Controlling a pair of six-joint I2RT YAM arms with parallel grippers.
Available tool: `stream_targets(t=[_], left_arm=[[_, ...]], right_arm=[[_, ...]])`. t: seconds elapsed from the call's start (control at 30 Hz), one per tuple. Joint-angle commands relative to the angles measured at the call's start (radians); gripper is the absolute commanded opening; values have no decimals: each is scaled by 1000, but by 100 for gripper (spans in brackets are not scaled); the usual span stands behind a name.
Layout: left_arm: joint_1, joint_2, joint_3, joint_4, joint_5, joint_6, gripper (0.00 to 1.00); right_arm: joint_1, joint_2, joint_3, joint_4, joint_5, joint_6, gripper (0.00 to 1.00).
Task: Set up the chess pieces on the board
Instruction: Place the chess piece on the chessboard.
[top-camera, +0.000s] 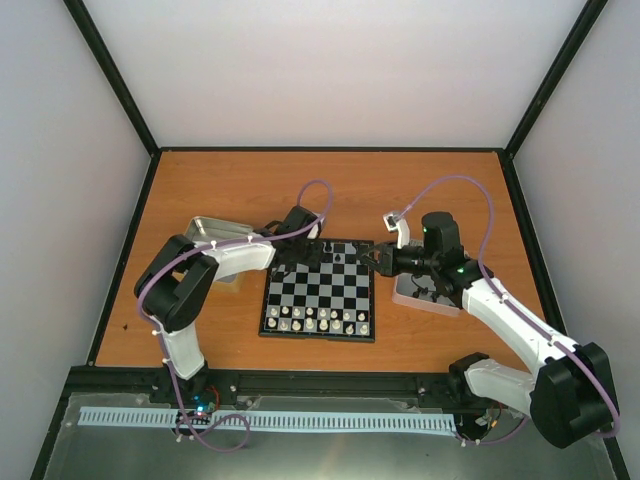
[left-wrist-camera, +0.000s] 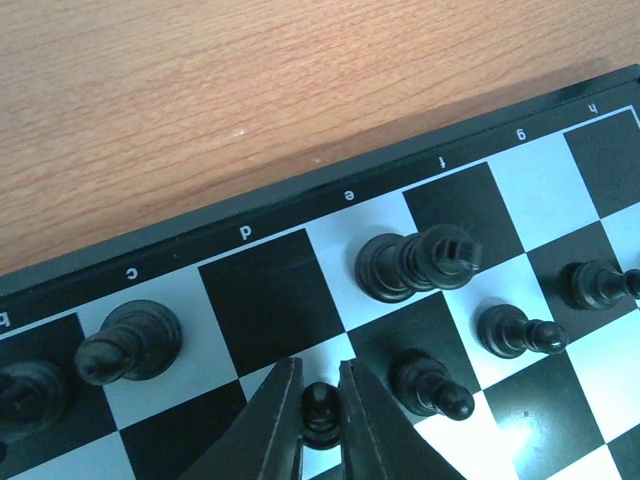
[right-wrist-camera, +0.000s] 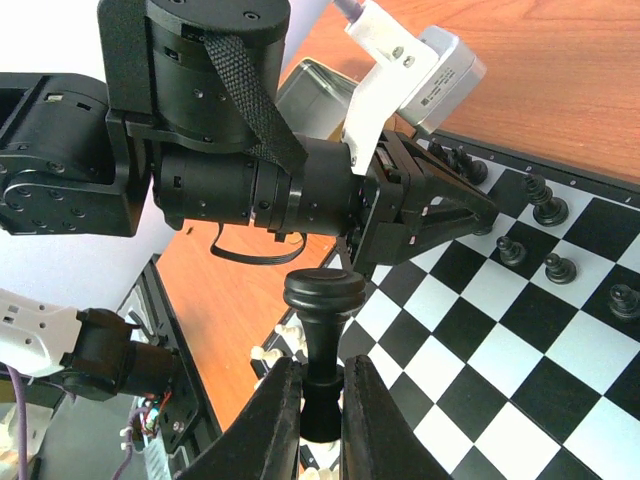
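Plainly, a black piece (right-wrist-camera: 323, 300) lies along the right gripper's (right-wrist-camera: 320, 372) fingers, base pointing beyond their tips. It is pinched near its head, level over the board's (top-camera: 320, 285) far right corner. The left gripper (left-wrist-camera: 320, 372), angled down, pinches an upright black pawn (left-wrist-camera: 320, 410).

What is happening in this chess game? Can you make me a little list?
Board: lies between the two arms
White pieces: lined up in the near rows
Other black pieces: standing near the far edge
Left gripper: shut on a small black piece over a pale square
Right gripper: shut on a tall black piece, held near its head
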Motion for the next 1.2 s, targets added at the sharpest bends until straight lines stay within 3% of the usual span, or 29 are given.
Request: stream_targets(t=[0.0, 0.37, 0.73, 0.83, 1.03, 1.17], left_arm=[[-2, 3, 40, -42, -24, 0, 14], [-3, -39, 49, -56, 4, -9, 21], [0, -312, 11, -93, -71, -77, 35], [11, -405, 3, -86, 20, -116, 49], [94, -552, -56, 42, 391, -267, 75], [127, -556, -67, 66, 582, -319, 82]], right_arm=[[5, -24, 32, -10, 15, -9, 4], [4, -19, 49, -19, 16, -11, 4], [7, 31, 7, 75, -20, 111, 4], [23, 65, 6, 127, -38, 151, 4], [89, 112, 53, 139, -36, 113, 4], [123, 135, 96, 137, -75, 66, 4]])
